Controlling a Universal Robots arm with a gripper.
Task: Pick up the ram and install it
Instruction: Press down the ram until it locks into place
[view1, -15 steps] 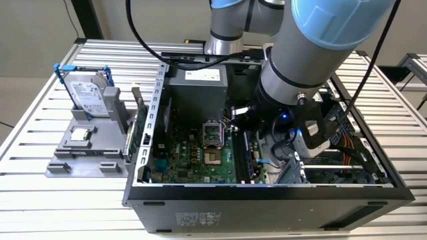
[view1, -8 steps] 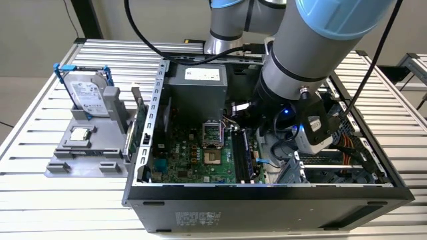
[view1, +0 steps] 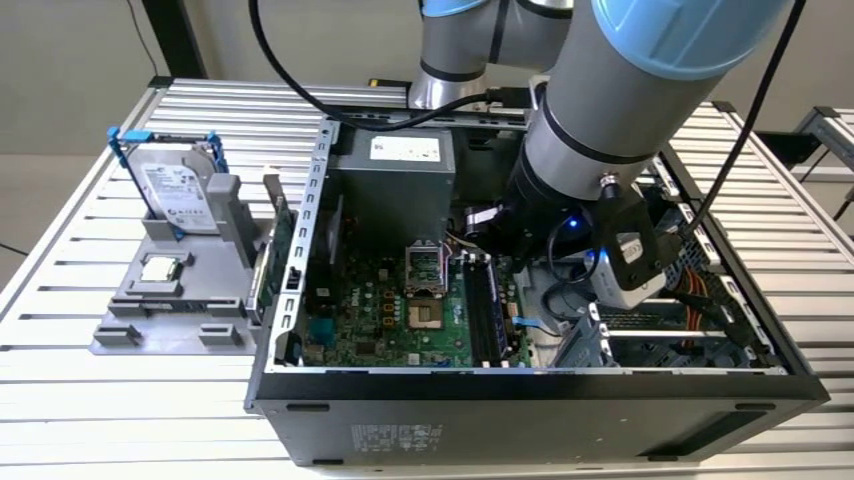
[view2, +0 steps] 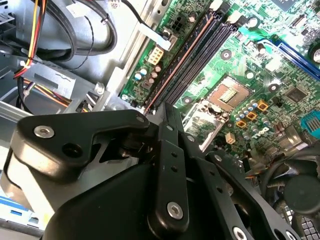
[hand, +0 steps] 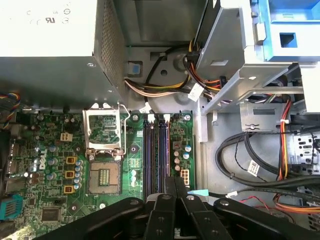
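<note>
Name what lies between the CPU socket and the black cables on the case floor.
The memory slots, in the first wrist view, flanked by the CPU socket and black cables.

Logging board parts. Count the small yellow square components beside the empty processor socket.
3 small yellow square components, in one row beside the silver-framed processor socket in the first wrist view: first, middle, last. More may be hidden elsewhere.

Ribbed metal table (view1: 80, 385) carrying, toward the exterior view's right, an open black computer case (view1: 534, 410) and, just beside it on the exterior view's left, a grey holder stand (view1: 167, 320) with a silver hard drive (view1: 171, 190) standing upright in it.
</note>
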